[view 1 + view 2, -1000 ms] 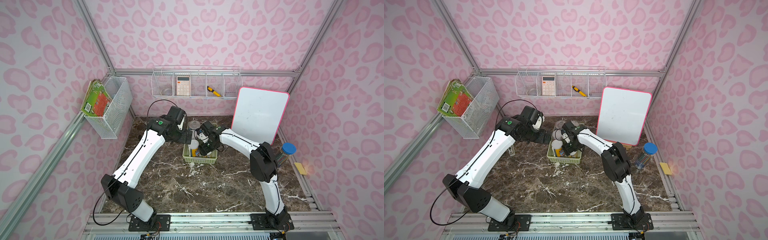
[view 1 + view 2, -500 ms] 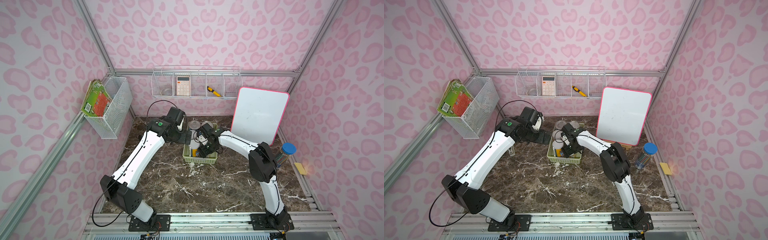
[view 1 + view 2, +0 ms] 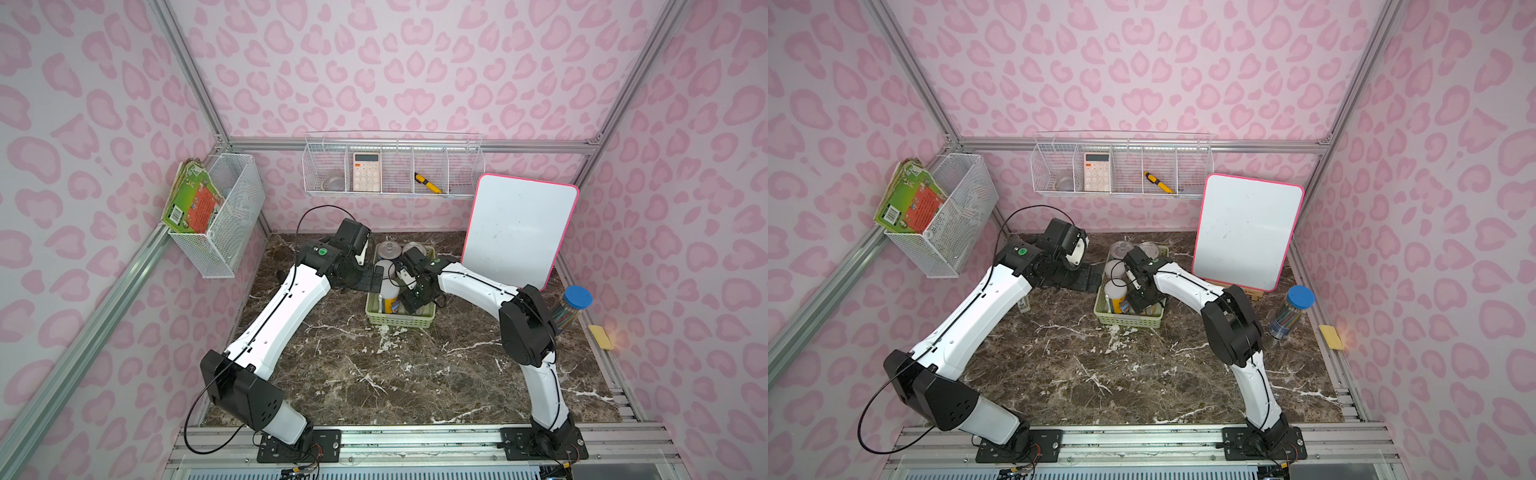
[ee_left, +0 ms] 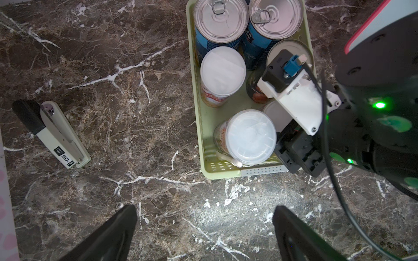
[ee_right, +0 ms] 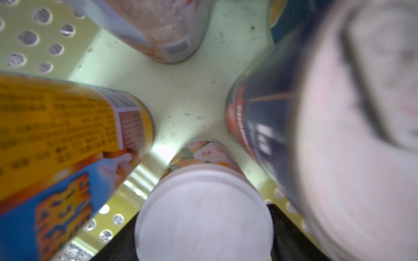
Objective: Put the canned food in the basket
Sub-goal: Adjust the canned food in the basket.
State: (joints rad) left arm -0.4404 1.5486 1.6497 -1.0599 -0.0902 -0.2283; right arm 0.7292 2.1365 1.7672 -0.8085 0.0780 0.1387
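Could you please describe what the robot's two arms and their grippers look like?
Both the left arm and right arm have white links between black joint housings, each bearing a green round marking. Black cables run alongside. The left gripper has black tapered fingers.

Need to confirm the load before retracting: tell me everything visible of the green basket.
The basket is a shallow, light-green rectangular plastic tray with rows of round holes in its walls. It sits flat on the marble tabletop, toward the back. Upright pull-tab cans stand mostly at its far end, white-lidded cans nearer the robot. The right hand reaches down inside, jaws flanking one white-lidded can.
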